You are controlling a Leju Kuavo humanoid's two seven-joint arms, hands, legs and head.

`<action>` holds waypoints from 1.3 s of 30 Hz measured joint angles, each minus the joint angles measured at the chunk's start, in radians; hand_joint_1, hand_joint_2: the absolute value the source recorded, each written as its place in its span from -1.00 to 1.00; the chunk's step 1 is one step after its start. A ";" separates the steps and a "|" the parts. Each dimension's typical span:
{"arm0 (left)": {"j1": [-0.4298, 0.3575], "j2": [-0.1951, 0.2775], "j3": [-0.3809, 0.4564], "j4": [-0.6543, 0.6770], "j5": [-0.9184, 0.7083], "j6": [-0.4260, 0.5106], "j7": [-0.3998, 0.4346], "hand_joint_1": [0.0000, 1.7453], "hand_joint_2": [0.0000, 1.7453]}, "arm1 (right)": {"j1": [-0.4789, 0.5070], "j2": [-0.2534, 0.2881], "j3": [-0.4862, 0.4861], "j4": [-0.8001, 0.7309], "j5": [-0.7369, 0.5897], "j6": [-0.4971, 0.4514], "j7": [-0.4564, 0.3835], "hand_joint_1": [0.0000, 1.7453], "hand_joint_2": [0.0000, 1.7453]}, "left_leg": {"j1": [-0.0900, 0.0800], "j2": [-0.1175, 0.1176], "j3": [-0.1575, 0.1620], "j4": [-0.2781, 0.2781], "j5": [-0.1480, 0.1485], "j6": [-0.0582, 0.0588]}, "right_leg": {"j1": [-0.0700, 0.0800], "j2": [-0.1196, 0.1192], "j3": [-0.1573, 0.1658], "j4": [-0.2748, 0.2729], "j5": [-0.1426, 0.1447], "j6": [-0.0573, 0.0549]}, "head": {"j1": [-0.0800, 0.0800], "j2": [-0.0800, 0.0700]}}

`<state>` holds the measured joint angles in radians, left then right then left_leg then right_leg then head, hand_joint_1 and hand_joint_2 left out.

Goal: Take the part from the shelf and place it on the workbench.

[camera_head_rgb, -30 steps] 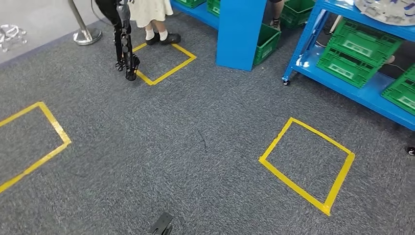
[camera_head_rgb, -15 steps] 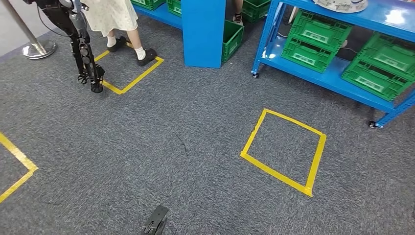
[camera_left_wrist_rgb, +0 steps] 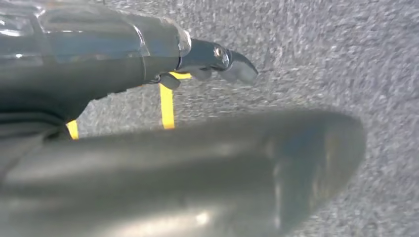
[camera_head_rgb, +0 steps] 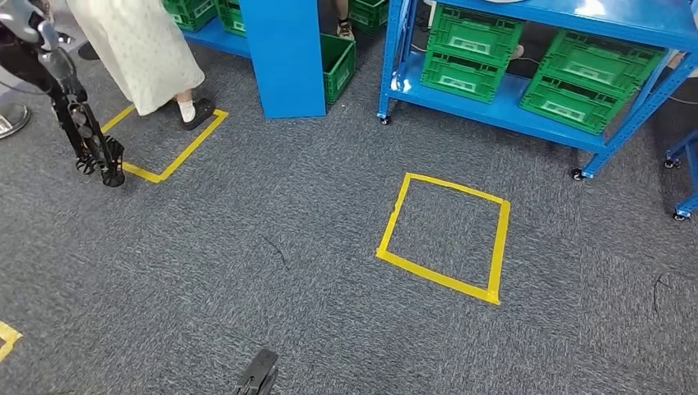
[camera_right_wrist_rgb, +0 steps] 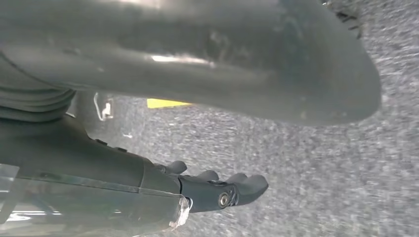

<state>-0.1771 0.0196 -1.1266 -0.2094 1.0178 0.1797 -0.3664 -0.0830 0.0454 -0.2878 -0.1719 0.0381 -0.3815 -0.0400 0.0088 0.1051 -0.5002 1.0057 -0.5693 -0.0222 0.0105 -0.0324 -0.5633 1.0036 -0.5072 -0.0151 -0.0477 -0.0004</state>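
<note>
Head view: about eight green crates (camera_head_rgb: 469,49)

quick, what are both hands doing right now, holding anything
Left hand: open, holding nothing, hanging over the carpet.
Right hand: open, holding nothing, also over the carpet.

My left hand (camera_left_wrist_rgb: 148,148): grey ribbed cover, thick smooth grey thumb, dark fingers (camera_left_wrist_rgb: 237,66) with a silver screw. My right hand (camera_right_wrist_rgb: 188,98): same build, screw at dark fingers (camera_right_wrist_rgb: 242,190).

carpet (camera_head_rgb: 247,271): rough grey pile | shelf (camera_head_rgb: 527,123): glossy blue metal | crates (camera_head_rgb: 469,49): green plastic
</note>
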 joint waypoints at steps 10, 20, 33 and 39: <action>0.036 0.010 0.004 0.001 0.000 0.002 0.006 -1.00 -1.00 | -0.003 0.022 0.008 0.002 -0.004 -0.001 0.011 -1.00 -1.00 | 0.003 -0.162 -0.098 0.093 0.036 0.003 | -0.005 0.103 0.029 -0.010 -0.011 -0.008 | -0.004 0.000; 0.019 0.005 0.005 -0.001 -0.004 0.009 0.020 -1.00 -1.00 | -0.012 0.024 0.010 0.003 -0.017 0.006 -0.020 -1.00 -1.00 | 0.006 -0.101 -0.039 0.000 0.039 0.046 | -0.012 0.048 -0.093 0.212 -0.125 0.047 | 0.005 0.000; 0.002 -0.002 0.006 -0.005 -0.016 0.000 0.030 -1.00 -1.00 | -0.004 0.019 0.013 0.003 -0.013 0.001 0.017 -1.00 -1.00 | -0.002 -0.076 -0.018 0.001 0.010 0.034 | -0.006 0.020 0.000 -0.008 0.006 0.036 | 0.002 0.000; 0.012 -0.001 0.006 -0.006 -0.014 0.004 0.031 -1.00 -1.00 | -0.006 0.023 0.016 0.003 0.001 0.001 0.031 -1.00 -1.00 | -0.004 -0.083 -0.016 -0.003 0.011 0.027 | -0.009 0.014 0.000 -0.008 0.003 0.031 | 0.002 0.000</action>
<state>-0.1648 0.0182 -1.1208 -0.2152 1.0035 0.1832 -0.3355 -0.0892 0.0686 -0.2723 -0.1690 0.0388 -0.3800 -0.0092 0.0046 0.0223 -0.5166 1.0031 -0.5585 0.0051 0.0016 -0.0185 -0.5629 0.9958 -0.5043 0.0160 -0.0457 -0.0004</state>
